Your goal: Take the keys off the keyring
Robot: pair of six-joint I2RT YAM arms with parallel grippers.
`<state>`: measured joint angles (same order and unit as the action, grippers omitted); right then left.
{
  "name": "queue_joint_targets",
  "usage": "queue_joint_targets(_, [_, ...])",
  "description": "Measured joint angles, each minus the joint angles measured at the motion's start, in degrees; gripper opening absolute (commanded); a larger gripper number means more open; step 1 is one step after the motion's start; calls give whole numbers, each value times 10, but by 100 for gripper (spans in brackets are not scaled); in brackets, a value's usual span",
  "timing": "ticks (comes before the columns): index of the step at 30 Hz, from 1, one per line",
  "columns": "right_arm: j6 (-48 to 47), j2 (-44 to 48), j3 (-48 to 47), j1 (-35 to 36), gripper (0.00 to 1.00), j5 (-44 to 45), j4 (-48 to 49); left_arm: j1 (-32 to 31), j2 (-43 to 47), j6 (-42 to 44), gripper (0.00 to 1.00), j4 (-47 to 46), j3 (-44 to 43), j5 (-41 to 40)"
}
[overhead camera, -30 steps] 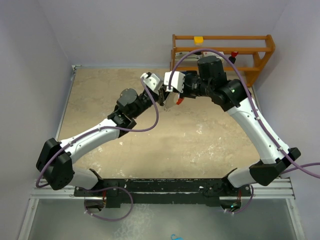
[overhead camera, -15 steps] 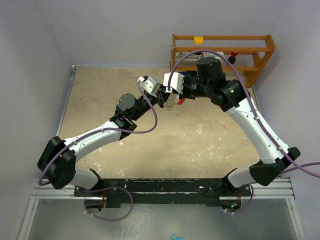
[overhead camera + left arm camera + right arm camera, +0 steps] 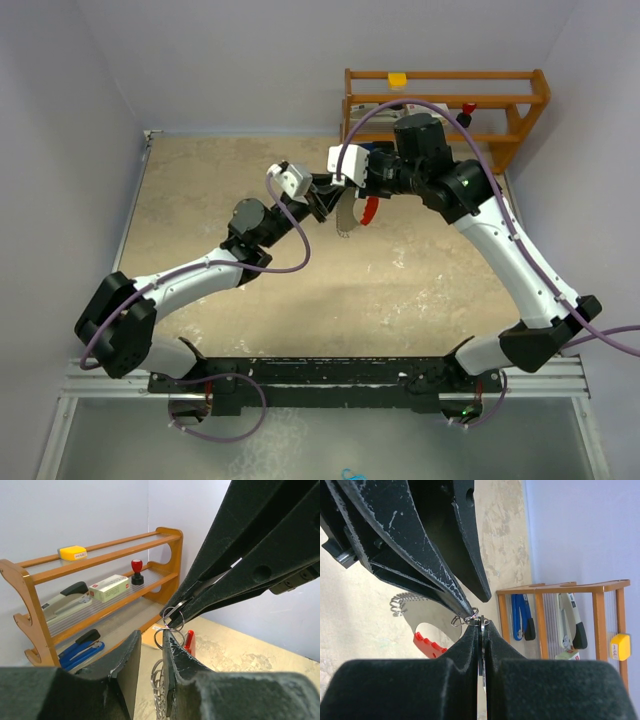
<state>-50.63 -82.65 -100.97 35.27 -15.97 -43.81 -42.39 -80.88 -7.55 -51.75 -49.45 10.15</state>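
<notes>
Midair over the beige table point(image 3: 420, 290) between lilac walls point(image 3: 200, 60), right fingers point(image 3: 465, 652) pinch keyring point(image 3: 426, 644), left fingers point(image 3: 125, 662) parted.

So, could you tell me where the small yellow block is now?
The small yellow block sits on the top shelf of the orange wooden rack, at the back right of the top view.

Seen from above, the right gripper point(image 3: 481, 626) and left gripper point(image 3: 151, 639) are crowding tip to tip over the far middle of the table point(image 3: 200, 190). The keyring point(image 3: 347, 218) is dangling under them, blocking any pass straight beneath. At 1 o'clock of that meeting point the wooden shelf point(image 3: 530, 100) is walling off the back corner. Bare sandy surface is lying open from 9 to 11 o'clock and at 6 o'clock. The left arm point(image 3: 190, 275) and right arm point(image 3: 510, 250) are fencing in 7 and 4.
</notes>
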Motion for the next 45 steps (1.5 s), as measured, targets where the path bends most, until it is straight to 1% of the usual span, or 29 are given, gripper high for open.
queue_joint_targets(8, [0, 7, 0, 1, 0, 0, 6, 0, -1, -13, 23, -27, 3, 1])
queue_joint_targets(13, [0, 10, 0, 1, 0, 0, 6, 0, -10, -23, 27, -48, 3, 0])
queue_joint_targets(16, [0, 10, 0, 1, 0, 0, 3, 1, -19, -28, 27, -58, 3, 0])
queue_joint_targets(20, [0, 10, 0, 1, 0, 1, 2, 2, -30, -35, 20, -65, -4, 1])
queue_joint_targets(22, [0, 10, 0, 1, 0, 1, 1, 2, -36, -37, 10, -64, -12, 1])
queue_joint_targets(24, [0, 10, 0, 1, 0, 2, 4, 2, -41, -38, 2, -63, -21, 3])
queue_joint_targets(25, [-1, 10, 0, 1, 0, 2, 4, 3, -43, -39, 0, -63, -25, 4])
queue_joint_targets(36, [0, 11, 13, 7, 0, 0, 4, 3, -45, -21, 0, -63, -38, 12])
queue_joint_targets(45, [2, 21, 42, 7, 0, 3, 11, 1, -9, -1, 1, -56, -20, -2])
